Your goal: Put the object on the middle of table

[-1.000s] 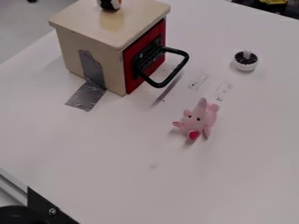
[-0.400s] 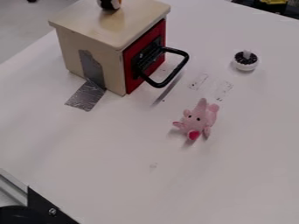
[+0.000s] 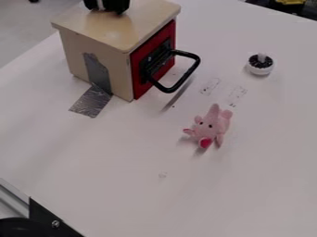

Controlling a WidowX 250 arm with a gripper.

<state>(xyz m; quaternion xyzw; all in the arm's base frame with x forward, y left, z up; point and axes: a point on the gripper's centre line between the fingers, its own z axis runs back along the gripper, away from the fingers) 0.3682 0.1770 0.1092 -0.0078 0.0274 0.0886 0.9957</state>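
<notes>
Slippage off the beige wooden box (image 3: pixel 99 34) could follow an off-centre grasp by the black robot gripper (image 3: pixel 106 10); clenched or released, I cannot tell. The small dark-and-white object (image 3: pixel 101 5), probably the task's, seems beside it atop the box.

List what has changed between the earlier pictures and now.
The black claw has come into view at the top edge, at the far part of the wooden box's top. Whether it has taken hold of anything, I cannot tell. The pink toy and round white-and-black piece stayed put.
</notes>
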